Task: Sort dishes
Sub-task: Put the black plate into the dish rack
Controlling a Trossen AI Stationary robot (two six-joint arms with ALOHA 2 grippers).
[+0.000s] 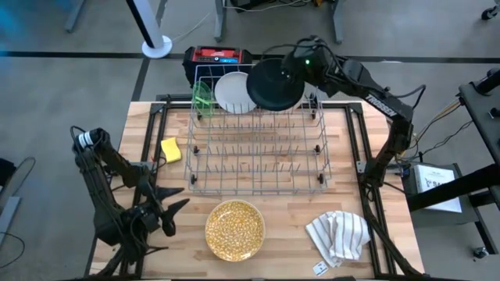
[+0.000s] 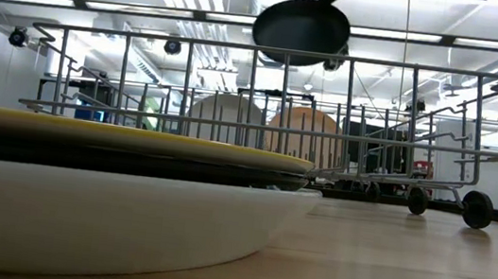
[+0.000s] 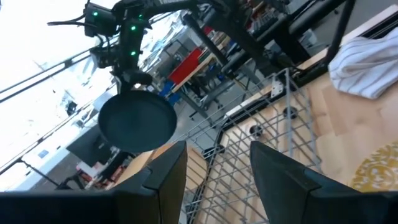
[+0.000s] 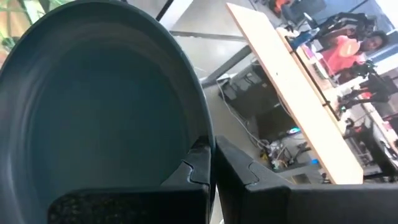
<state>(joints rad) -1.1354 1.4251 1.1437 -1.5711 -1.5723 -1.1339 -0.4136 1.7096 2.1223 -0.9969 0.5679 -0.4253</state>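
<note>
Dishes are partly sorted, by my reading. A lime-green plate (image 1: 202,95) and a white plate (image 1: 231,92) stand in the wire rack (image 1: 258,148), just beside the right end effector (image 1: 291,69), which is clamped on the rim of a black plate (image 1: 273,84) held above that rack's far end. A speckled tan plate (image 1: 234,229) waits on the bench (image 1: 391,234) near the left end effector (image 1: 168,209), whose fingers are spread, grasping nothing.

Black plate (image 1: 275,84) held above rack's far end; white plate (image 1: 232,92), green dish (image 1: 203,95) racked; speckled plate (image 1: 235,229) on table.
</note>
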